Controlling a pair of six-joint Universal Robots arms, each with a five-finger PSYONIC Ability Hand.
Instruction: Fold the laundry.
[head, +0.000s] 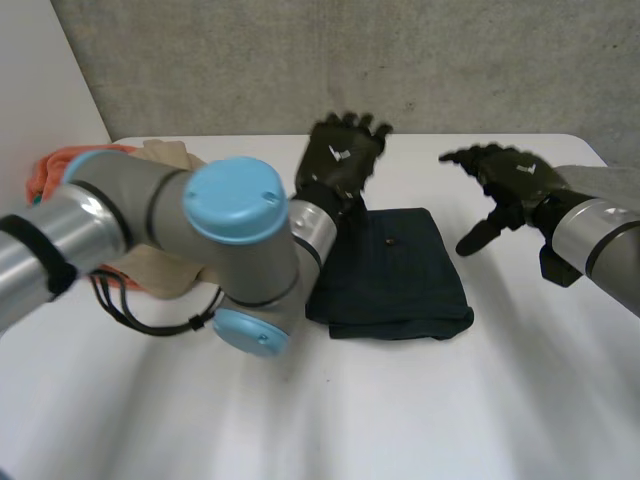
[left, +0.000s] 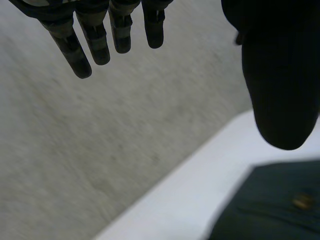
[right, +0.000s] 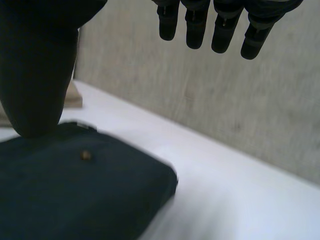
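one dark garment folded, a pile left to go

one piece looks done, folks: the dark garment (head: 390, 272) lies in a neat, thick rectangle at the middle of the white table (head: 420, 410), with a small brass stud (head: 388, 241) showing on its top layer. we see the left hand (head: 338, 158) hovering over the garment's far left corner, fingers straight and spread, thumb out wide, holding nothing. in the left wrist view those fingers point at the grey wall, with the garment lying below the thumb. on the other side, the right hand (head: 510, 178) hangs just beside the garment's far right corner, off the cloth. its fingers are loosely extended, its thumb angles down toward the table, and it grips nothing either. its wrist view has the garment lying below thumb and fingers, with nothing caught between them.

so where are we? we'd call this fold finished, or as good as: no loose flap, no hand on the fabric. what's left sits at the table's left side, behind the left arm. there's a beige cloth (head: 165, 158) and an orange cloth (head: 58, 165), heaped and unfolded as far as we can tell, partly hidden by the arm. we'd guess the next job is moving the dark piece aside and pulling one of those in.
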